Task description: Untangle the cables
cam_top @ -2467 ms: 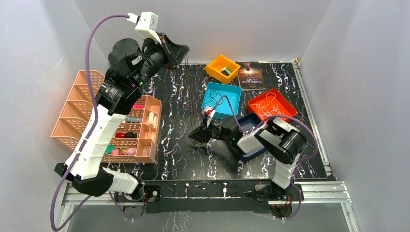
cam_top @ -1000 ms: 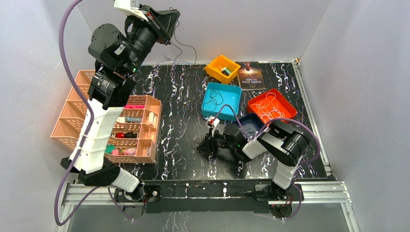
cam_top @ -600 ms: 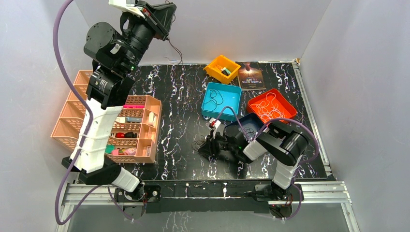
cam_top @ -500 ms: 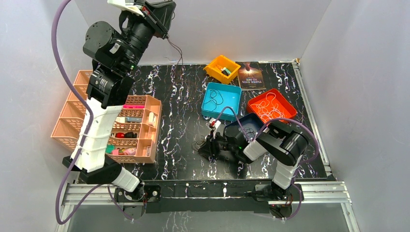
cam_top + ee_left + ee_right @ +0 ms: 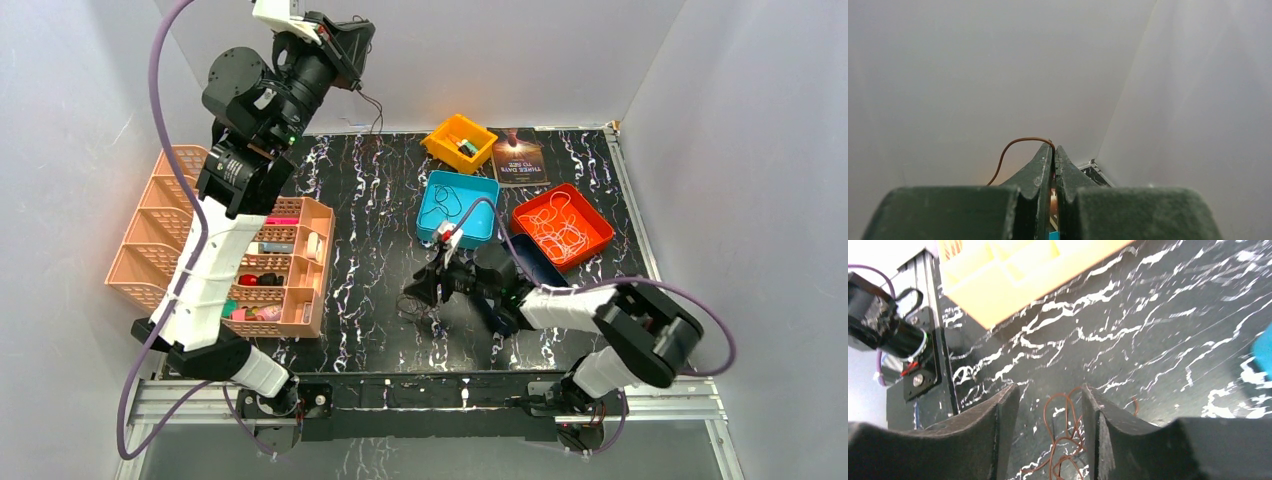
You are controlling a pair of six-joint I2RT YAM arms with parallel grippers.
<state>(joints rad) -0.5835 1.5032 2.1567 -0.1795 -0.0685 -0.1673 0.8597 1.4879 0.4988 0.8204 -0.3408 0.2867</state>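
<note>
The left tool (image 5: 1053, 150) is raised high above the black, white-veined counter (image 5: 370, 230). It is pinched closed on one hair-thin reddish-brown wiry cable (image 5: 1020, 139), which arcs out of its tips and droops away below. The right tool (image 5: 1049, 390) sits low over the counter with its jaws apart, gripping nothing. The small clump of curly thin cables (image 5: 1064, 440) lies on the counter between its fingers and just ahead of them.

These cords look nearly weightless, springy and limp. They would likely snag on one another and slip out of a loose pinch. A firm pinch on a single strand, at a free end or an outer loop, seems a better hold than grabbing the knot. A hard pull could tighten the loops.

By count there are two tools, one lifted strand and one clump. How many strands the clump holds cannot be told. Mostly reddish-brown loops show, with perhaps one darker.
</note>
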